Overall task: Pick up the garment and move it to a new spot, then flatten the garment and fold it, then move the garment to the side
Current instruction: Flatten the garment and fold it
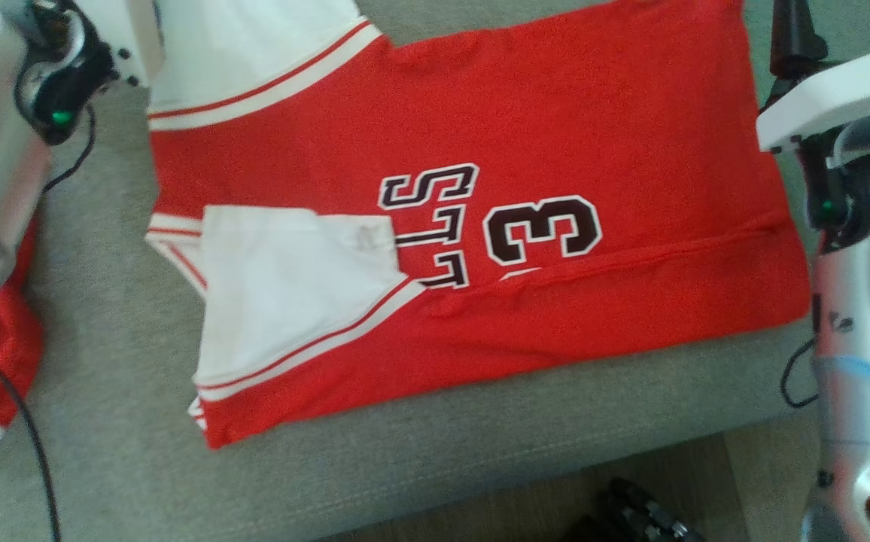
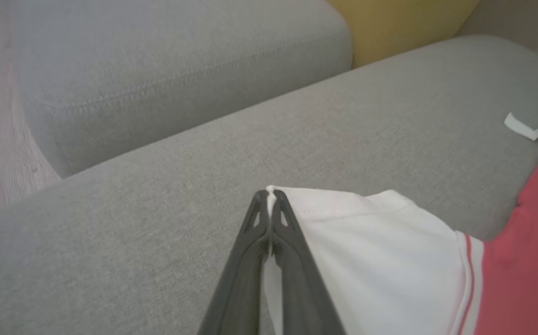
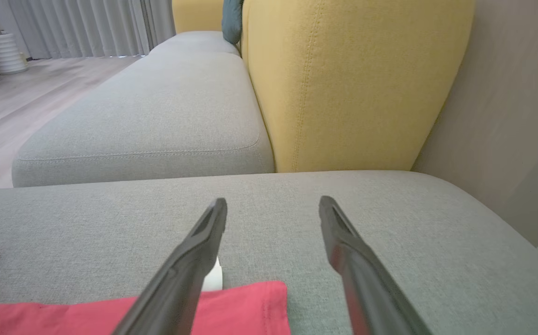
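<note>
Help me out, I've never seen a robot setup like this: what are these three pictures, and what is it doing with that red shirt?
It is a wheeled robot with two arms, each ending in a two-fingered gripper. One picture looks down from its head; the other two come from cameras on its wrists, looking along the fingers. A red jersey with white sleeves lies partly folded on a grey sofa seat. In the left wrist view, the left gripper is shut on the edge of a white sleeve. In the right wrist view, the right gripper is open above the jersey's red corner, holding nothing. A yellow backrest stands behind.
</note>
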